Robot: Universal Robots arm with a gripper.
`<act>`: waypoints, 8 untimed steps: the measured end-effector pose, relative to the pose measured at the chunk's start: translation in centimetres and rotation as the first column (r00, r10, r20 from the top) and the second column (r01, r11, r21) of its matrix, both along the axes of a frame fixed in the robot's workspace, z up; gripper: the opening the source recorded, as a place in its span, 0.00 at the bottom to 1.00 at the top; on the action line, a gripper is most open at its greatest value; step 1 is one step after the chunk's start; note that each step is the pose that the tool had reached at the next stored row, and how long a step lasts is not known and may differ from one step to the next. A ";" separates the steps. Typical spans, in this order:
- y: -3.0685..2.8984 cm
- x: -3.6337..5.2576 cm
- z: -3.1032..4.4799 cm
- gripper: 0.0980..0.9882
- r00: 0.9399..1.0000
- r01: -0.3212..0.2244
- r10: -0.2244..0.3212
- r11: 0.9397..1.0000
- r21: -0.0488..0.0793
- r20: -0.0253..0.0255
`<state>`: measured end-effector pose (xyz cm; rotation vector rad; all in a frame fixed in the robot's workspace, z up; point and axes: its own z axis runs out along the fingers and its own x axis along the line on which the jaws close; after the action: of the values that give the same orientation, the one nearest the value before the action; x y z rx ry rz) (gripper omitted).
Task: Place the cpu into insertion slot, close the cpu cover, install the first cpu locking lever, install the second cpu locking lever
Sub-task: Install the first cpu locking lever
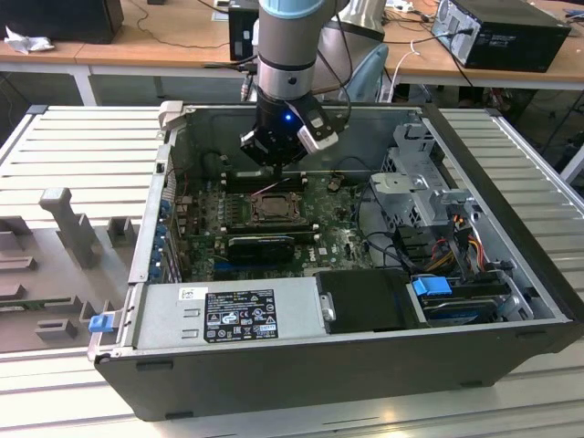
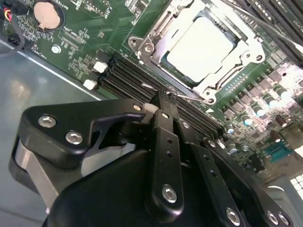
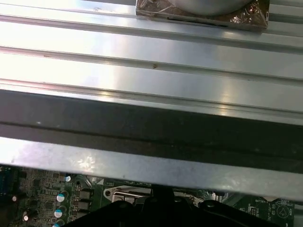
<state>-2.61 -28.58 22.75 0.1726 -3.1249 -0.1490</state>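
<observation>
Second wrist view: cpu (image 2: 201,47) seated in insertion slot (image 2: 156,35), cpu cover (image 2: 246,40) shut over it.
We log gripper (image 2: 164,97) just beside the socket, fingers (image 2: 163,137) pressed together, holding nothing.

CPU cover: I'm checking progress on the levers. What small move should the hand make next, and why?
Probably ease the hand onto the thin wire lever at its tip: the cpu already lies under the lowered cpu cover, and that lever looks unlatched.

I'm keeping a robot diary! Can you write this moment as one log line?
cpu: seated in insertion slot | cpu cover: closed over it | pincer: shut, empty, beside the slot
</observation>
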 end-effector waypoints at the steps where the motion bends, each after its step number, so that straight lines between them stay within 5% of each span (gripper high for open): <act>1: 0.00 0.22 -0.13 0.01 1.000 0.001 -0.001 1.000 0.000 0.000; 8: 0.00 0.79 -1.17 0.01 1.000 0.010 -0.010 1.000 0.000 0.000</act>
<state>-1.82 -28.57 21.58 0.1575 -3.1265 -0.1490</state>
